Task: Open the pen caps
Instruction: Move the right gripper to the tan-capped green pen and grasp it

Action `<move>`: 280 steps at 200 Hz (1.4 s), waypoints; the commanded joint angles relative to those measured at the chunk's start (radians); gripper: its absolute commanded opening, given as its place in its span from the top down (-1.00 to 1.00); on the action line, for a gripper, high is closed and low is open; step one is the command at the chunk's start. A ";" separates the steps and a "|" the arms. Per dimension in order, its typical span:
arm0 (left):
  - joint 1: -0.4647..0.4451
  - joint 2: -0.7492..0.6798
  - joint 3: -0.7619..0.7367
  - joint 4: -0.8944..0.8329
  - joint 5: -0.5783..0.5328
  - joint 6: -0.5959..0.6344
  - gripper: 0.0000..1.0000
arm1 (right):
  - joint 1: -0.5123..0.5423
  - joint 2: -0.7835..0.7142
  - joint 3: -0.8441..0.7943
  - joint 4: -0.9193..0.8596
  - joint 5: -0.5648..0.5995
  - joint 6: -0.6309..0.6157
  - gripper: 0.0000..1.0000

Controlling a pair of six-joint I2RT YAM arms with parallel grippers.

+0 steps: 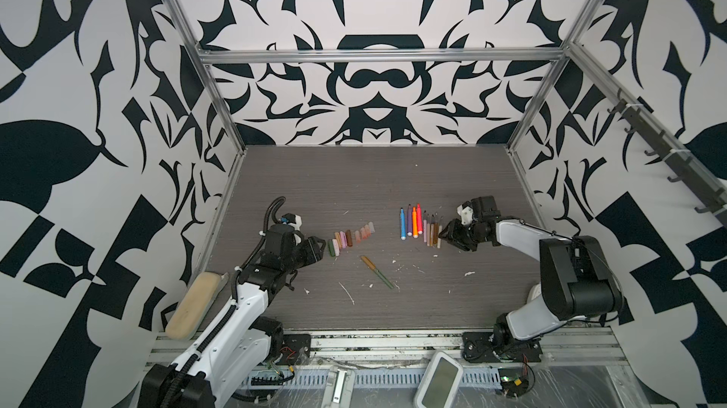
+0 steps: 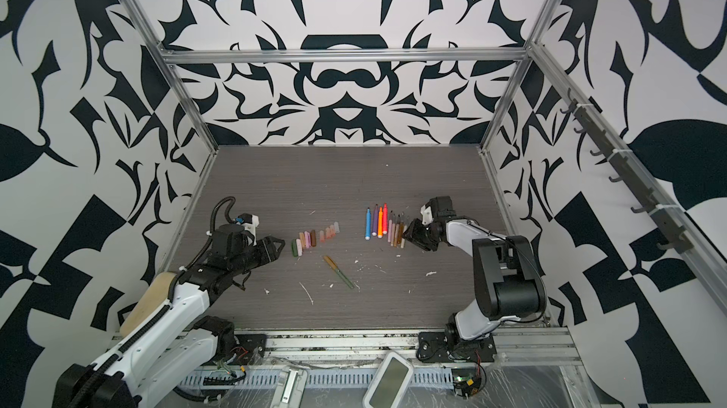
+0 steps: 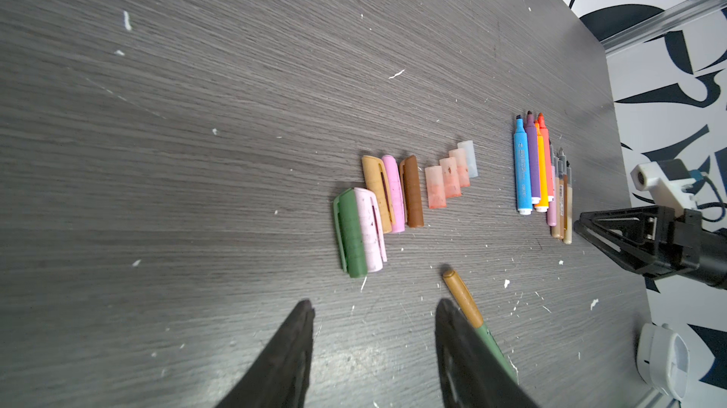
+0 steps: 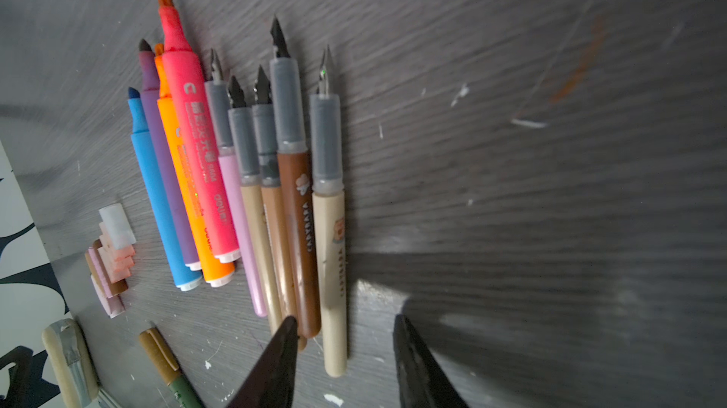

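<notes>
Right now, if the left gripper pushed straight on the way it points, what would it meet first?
Probably the olive green pen cap, nearest in its row, just ahead of the open left gripper. The gripper's height is unclear, so it might pass above.

pen caps left | pens right | capped pen before, between

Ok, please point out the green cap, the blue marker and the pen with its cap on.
green cap (image 3: 350, 235): left wrist view, middle of its side.
blue marker (image 4: 160, 205): right wrist view, middle of its barrel.
capped pen (image 1: 377, 273): in a top view, on its body near the middle.
</notes>
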 commanded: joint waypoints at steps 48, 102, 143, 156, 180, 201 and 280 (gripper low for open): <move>0.002 -0.004 0.009 0.014 0.004 0.009 -0.06 | -0.005 -0.052 0.022 -0.031 -0.060 -0.028 0.01; 0.003 0.005 0.008 0.025 0.006 0.010 -0.06 | -0.004 -0.219 -0.065 -0.100 -0.068 -0.037 0.07; 0.002 0.020 0.012 0.033 -0.004 0.011 -0.06 | 0.015 -0.388 -0.144 -0.181 -0.049 -0.023 0.15; 0.003 0.015 0.011 0.033 -0.006 0.011 -0.06 | 0.025 -0.430 -0.155 -0.206 -0.046 -0.023 0.17; 0.002 0.000 0.003 0.036 -0.011 0.009 -0.06 | 0.090 -0.464 -0.161 -0.229 -0.026 -0.005 0.21; 0.001 -0.006 -0.001 0.038 -0.015 0.006 -0.06 | 0.316 -0.472 -0.169 -0.197 0.105 0.079 0.26; 0.001 -0.040 -0.017 0.038 -0.030 -0.004 -0.07 | 0.989 -0.145 0.109 -0.265 0.533 0.092 0.30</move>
